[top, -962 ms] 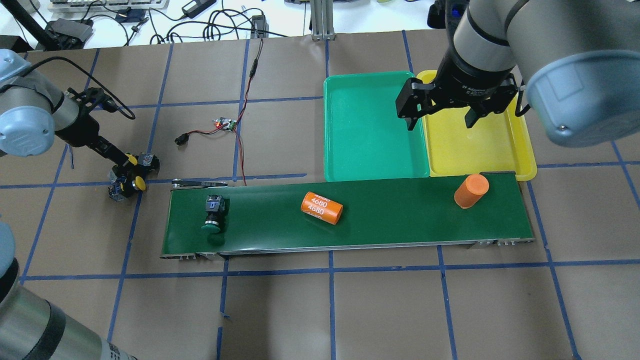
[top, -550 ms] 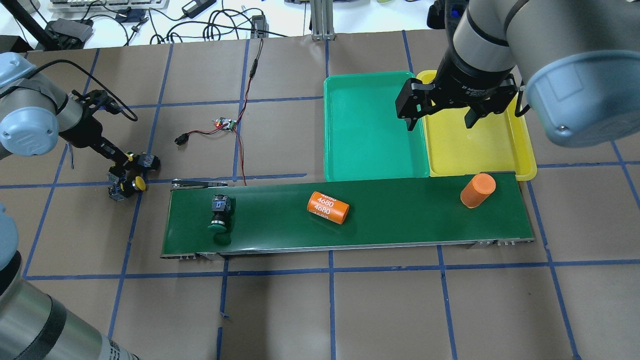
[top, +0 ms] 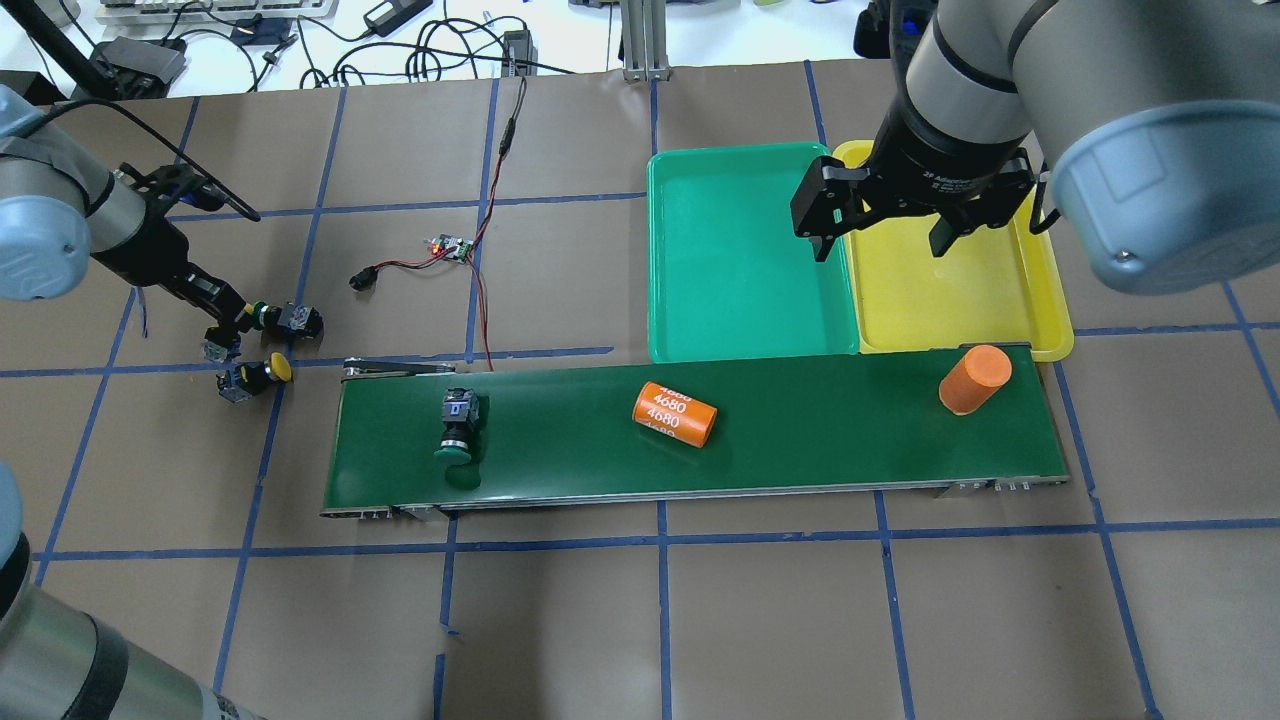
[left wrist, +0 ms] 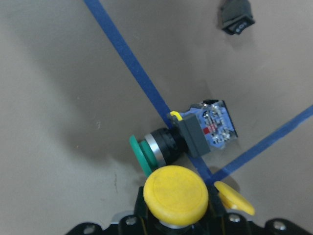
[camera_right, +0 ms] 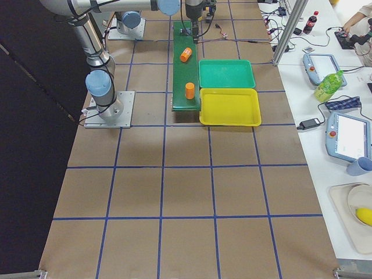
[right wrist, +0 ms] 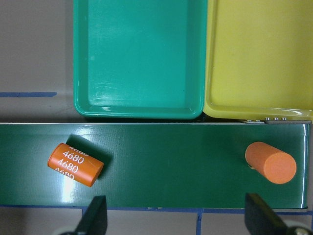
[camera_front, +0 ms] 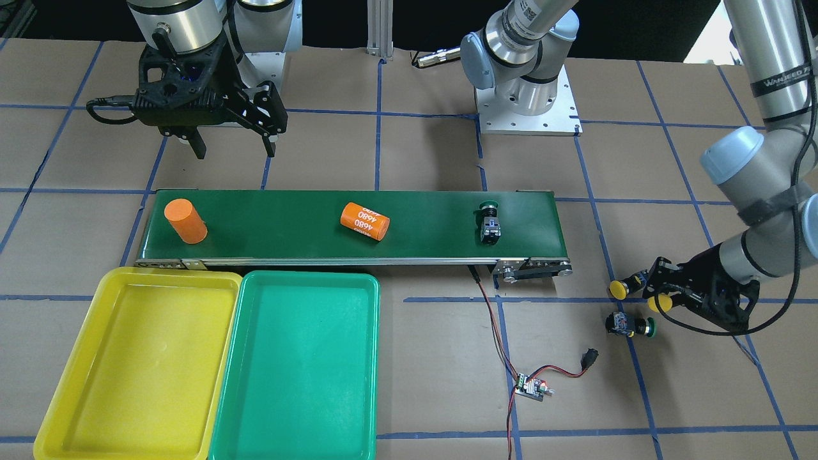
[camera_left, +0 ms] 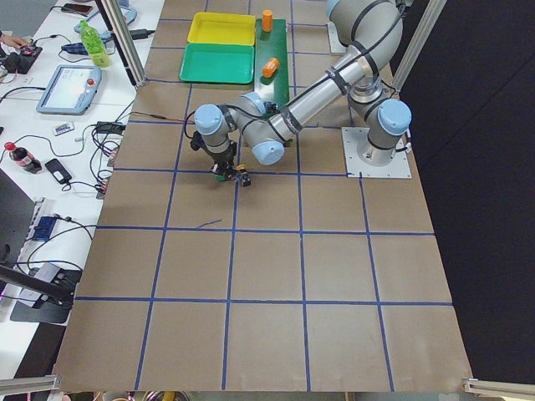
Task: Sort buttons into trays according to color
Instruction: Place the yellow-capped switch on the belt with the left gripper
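Left gripper [camera_front: 661,296] clamped on a yellow-capped push-button switch [left wrist: 176,192].
Right gripper [top: 885,238] hangs with fingers apart; a green-capped push-button switch [top: 458,430] lies on the long dark-green conveyor belt [top: 820,440].

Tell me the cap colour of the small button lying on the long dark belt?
The black-bodied button's round cap is green; clearest overhead.

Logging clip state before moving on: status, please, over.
Left gripper shut on yellow button; right gripper open, empty. Green button on belt; trays empty. Two orange cylinders share belt.
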{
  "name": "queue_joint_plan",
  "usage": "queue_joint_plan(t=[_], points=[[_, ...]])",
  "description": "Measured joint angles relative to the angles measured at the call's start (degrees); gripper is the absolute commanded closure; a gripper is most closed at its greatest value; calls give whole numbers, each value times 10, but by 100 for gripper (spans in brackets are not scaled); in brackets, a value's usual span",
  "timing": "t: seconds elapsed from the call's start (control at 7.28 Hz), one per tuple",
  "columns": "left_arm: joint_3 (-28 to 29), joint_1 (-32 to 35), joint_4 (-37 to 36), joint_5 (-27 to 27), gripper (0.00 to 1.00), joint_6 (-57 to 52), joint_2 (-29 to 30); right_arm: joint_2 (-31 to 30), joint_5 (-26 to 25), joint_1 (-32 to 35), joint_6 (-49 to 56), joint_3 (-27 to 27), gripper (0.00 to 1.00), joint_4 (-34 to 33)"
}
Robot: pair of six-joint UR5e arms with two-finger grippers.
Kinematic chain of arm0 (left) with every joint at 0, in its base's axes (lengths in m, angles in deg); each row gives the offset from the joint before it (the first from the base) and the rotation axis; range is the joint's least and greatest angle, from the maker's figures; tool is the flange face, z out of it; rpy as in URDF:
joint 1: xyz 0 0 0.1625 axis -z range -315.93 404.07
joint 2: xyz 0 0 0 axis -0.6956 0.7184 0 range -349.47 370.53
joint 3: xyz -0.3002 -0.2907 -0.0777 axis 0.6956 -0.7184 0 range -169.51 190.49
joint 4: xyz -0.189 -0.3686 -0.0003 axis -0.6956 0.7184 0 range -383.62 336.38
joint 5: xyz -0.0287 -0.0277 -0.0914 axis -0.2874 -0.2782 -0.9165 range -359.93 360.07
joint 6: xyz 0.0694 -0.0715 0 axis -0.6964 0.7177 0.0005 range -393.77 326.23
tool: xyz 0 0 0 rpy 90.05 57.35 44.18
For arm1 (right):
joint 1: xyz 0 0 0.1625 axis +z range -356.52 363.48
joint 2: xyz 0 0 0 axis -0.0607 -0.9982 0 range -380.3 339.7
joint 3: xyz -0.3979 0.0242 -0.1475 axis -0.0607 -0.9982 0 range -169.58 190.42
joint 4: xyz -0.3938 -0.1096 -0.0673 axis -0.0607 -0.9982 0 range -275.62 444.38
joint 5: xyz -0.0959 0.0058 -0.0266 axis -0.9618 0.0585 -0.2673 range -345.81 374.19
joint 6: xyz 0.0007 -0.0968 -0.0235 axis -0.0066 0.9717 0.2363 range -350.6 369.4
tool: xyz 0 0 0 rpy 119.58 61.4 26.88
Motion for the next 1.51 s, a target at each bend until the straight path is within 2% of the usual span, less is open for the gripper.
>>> queue_joint_plan(t=[0.55,0.96,1.24,1.37,1.51], points=[[-32,43,95,0,100,278,-101,0,0,0,0,0,0,0],[-131,90,91,-12,100,401,-157,0,0,0,1,0,0,0],[-161,126,76,-16,93,449,-168,0,0,0,1,0,0,0],[-165,138,58,-17,67,458,-164,0,0,-1,1,0,0,0],[-168,144,35,-19,11,464,-159,0,0,0,1,0,0,0]])
